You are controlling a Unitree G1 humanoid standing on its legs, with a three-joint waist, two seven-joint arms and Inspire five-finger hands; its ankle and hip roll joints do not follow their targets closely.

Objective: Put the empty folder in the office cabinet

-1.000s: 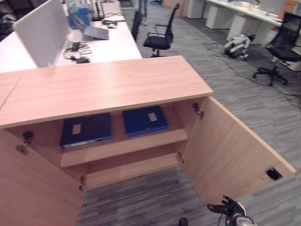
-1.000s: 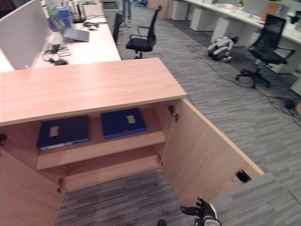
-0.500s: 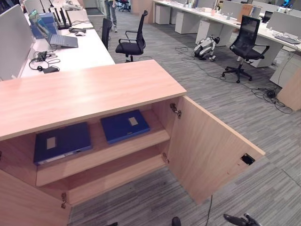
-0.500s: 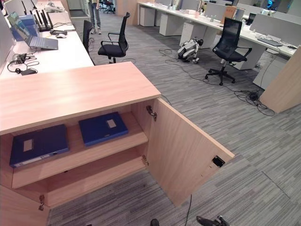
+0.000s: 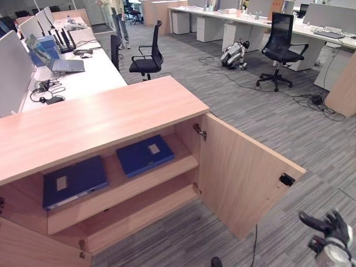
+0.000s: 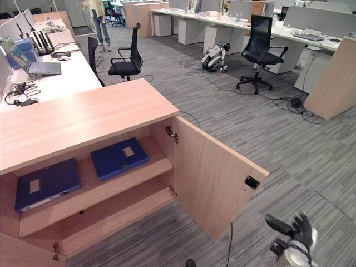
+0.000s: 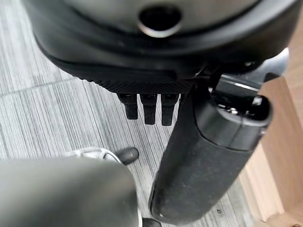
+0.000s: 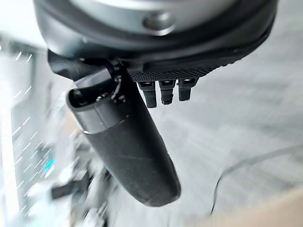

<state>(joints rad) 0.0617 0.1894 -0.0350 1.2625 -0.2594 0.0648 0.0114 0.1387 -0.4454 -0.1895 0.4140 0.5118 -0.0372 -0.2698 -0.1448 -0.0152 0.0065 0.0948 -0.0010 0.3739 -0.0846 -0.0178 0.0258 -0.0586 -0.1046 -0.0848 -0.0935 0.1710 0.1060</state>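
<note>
Left eye view: the office cabinet [image 5: 105, 119] is seen with its right door [image 5: 245, 169] swung wide open. Two blue folders lie flat on the upper shelf [image 5: 122, 186] inside the cabinet: the left folder [image 5: 74, 181] and the right folder [image 5: 147, 155], apart from each other. Which one is the empty one cannot be told. The right hand [image 5: 328, 231] is seen low over the carpet, past the open door and well apart from the cabinet, with fingers spread and nothing held. A desk [image 5: 83, 69] with a laptop [image 5: 64, 64] stands behind the cabinet, and office chairs beyond.

Right eye view: the same layout is shown; the right hand [image 6: 295, 231] is again well clear of the door.

Left wrist view: the left hand [image 7: 156, 61] is seen with fingers loosely extended over the carpet, beside a cabinet panel, holding nothing.

Right wrist view: the right hand's thumb and fingers are seen loosely extended; nothing is gripped.

Judgement: placement looks done, doors not yet closed. Risk: the wide-open door could be clipped by the right arm if it is swung back carelessly, and the left hand, close to the panel, could be knocked against it.
</note>
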